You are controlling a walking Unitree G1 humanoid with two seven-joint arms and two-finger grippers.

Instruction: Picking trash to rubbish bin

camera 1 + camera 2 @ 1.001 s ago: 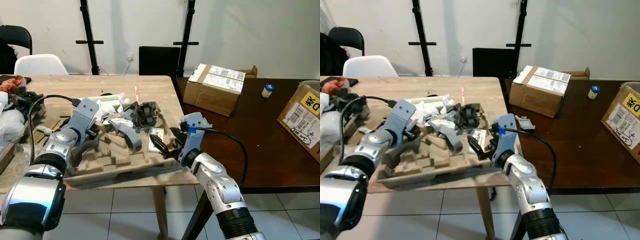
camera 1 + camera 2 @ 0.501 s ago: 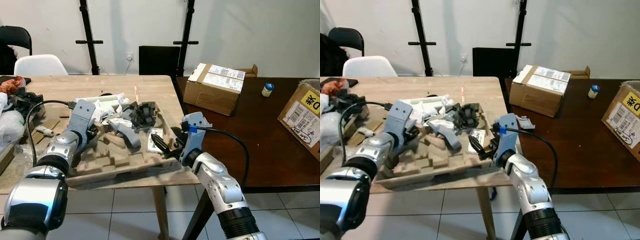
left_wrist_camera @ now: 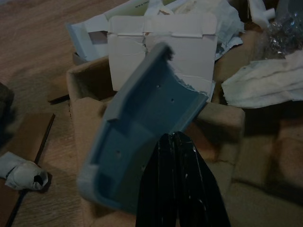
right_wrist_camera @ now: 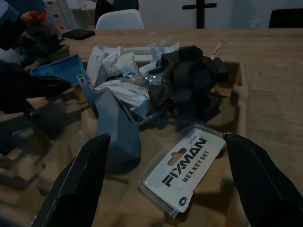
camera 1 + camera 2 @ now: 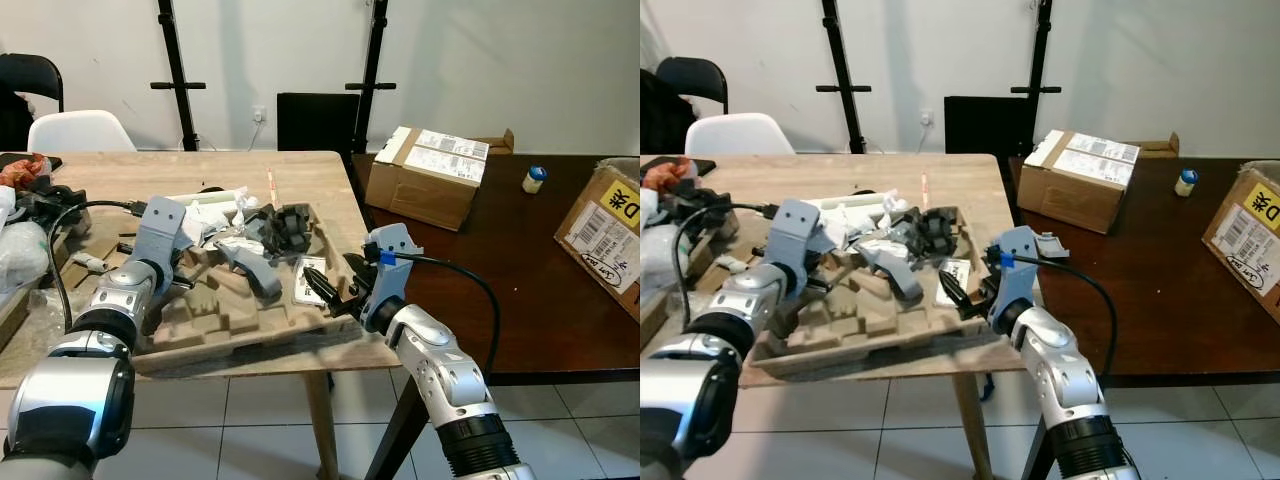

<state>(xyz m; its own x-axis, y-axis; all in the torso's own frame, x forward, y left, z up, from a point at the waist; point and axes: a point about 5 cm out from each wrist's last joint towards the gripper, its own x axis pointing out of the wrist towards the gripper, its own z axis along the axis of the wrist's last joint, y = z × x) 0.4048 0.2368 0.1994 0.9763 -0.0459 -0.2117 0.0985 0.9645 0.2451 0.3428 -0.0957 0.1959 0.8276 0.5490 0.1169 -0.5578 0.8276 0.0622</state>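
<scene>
A moulded brown pulp tray (image 5: 230, 330) lies at the near edge of the wooden table (image 5: 120, 170). It holds trash: a blue-grey plastic piece (image 5: 254, 270), a black crumpled lump (image 5: 286, 226), white papers (image 5: 212, 214) and a hex key set package (image 5: 312, 281). My left gripper (image 5: 186, 282) is over the tray's left part, fingers shut, their tips (image 3: 173, 137) against another blue-grey plastic piece (image 3: 142, 118). At the tray's right end my right gripper (image 5: 322, 292) stands open, its fingers (image 4: 80, 184) spread either side of the hex key package (image 4: 182, 168).
A dark table (image 5: 520, 280) to the right carries a cardboard box (image 5: 430, 176), a second box (image 5: 606, 236) and a small bottle (image 5: 535, 180). Bags and clutter (image 5: 30, 215) fill the wooden table's left end. A white chair (image 5: 80, 130) and black stand poles (image 5: 178, 70) are behind.
My left wrist has drawn back and risen a little toward the tray's left end. The right gripper has stayed almost still.
</scene>
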